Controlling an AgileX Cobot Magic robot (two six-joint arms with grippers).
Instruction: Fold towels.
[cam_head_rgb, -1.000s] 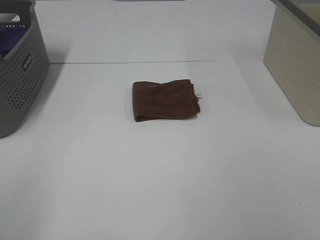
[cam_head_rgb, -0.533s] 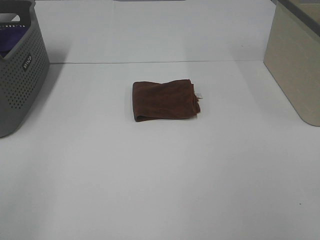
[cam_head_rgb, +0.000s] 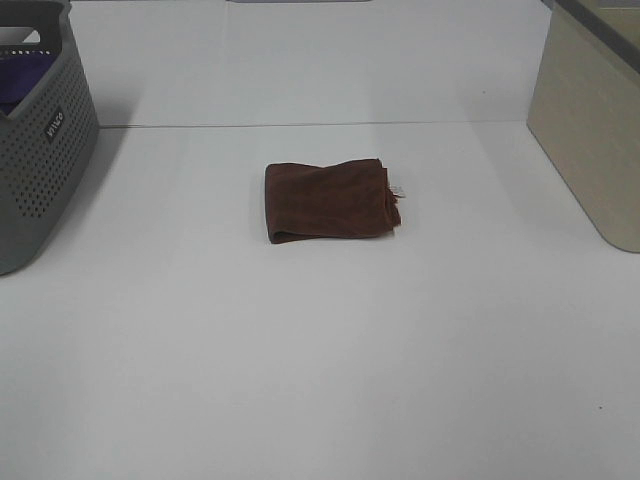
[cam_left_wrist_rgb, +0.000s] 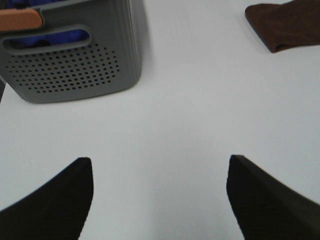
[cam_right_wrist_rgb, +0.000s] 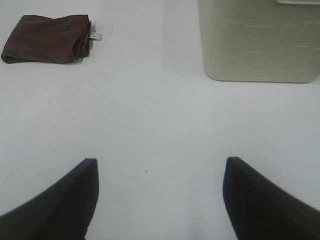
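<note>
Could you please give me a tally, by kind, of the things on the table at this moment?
Folded brown towel: 1
Grey perforated basket, with purple cloth inside: 1
Beige bin: 1
Total: 3 things on the white table, not counting the cloth in the basket.

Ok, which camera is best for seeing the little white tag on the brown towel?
The right wrist view: the tag shows clearly at a corner of the towel. The exterior high view shows it too, only smaller. The left wrist view catches just part of the towel, with no tag.
</note>
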